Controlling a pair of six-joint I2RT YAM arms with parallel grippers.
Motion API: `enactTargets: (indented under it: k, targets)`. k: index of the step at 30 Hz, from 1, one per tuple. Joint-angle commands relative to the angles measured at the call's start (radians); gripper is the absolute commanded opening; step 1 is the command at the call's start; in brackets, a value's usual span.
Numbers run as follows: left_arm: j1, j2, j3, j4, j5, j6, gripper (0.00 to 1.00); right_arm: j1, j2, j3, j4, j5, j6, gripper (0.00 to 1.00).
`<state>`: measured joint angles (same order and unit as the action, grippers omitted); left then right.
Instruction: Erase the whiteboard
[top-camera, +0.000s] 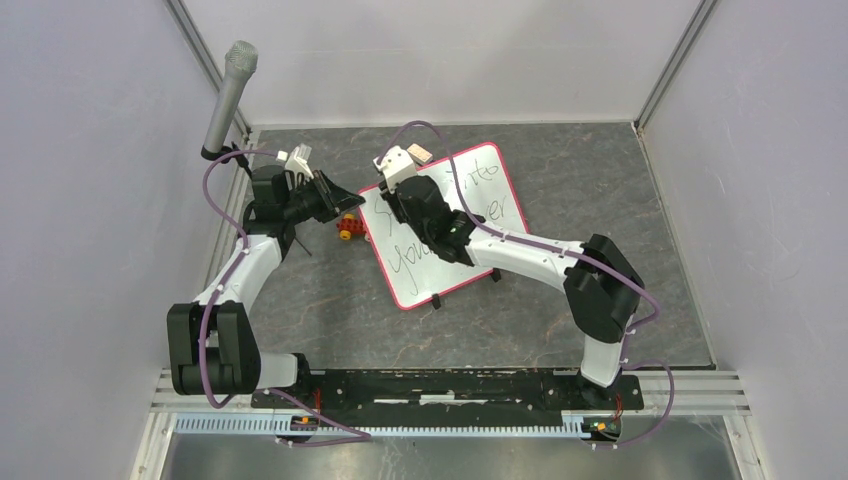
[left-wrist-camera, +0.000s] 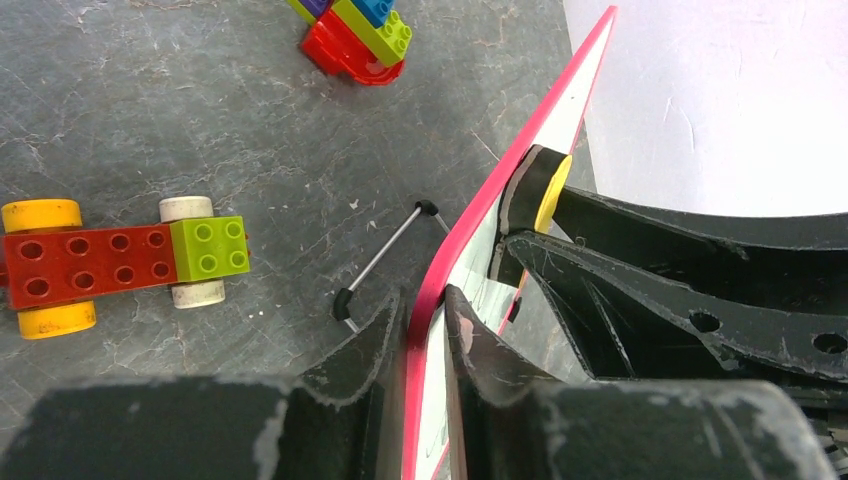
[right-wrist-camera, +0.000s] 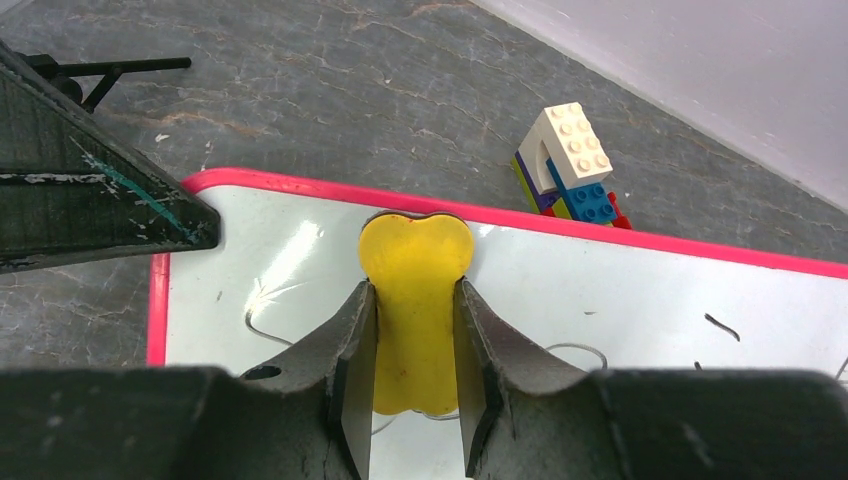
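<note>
whiteboard (top-camera: 428, 278) propped up at a slant on the table (top-camera: 330, 310), marker writing on it | left gripper (left-wrist-camera: 425, 312) pinched narrow on its pink rim | right gripper (right-wrist-camera: 415, 335) clamping yellow eraser (right-wrist-camera: 415, 255) against the far-left corner | brick car (left-wrist-camera: 110, 265) near left edge

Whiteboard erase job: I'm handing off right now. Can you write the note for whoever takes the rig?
Left tool: shut on the whiteboard by its pink rim, apparently steadying it.
Right tool: shut on the yellow eraser, at a corner of the board close to the left tool.
The board stands tilted on the table; a toy block car sits just off its left edge.
Done: both grips are set.
Left: black writing shows across the board, with no cleared patch I can make out. Wipe all of it, probably in passes starting from this corner.
</note>
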<state>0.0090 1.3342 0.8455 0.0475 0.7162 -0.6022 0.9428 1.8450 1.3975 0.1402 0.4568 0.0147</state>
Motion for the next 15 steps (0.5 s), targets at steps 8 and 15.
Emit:
enactTargets:
  k: [8,15]
  targets:
    - [-0.014,-0.025,-0.009,0.061,0.061,0.027,0.06,0.035,0.006,0.028,-0.052,-0.037,0.019,0.31]
    - [-0.017,-0.031,-0.011,0.066,0.062,0.028,0.05,0.099,0.023,0.008,-0.008,-0.069,-0.007,0.31]
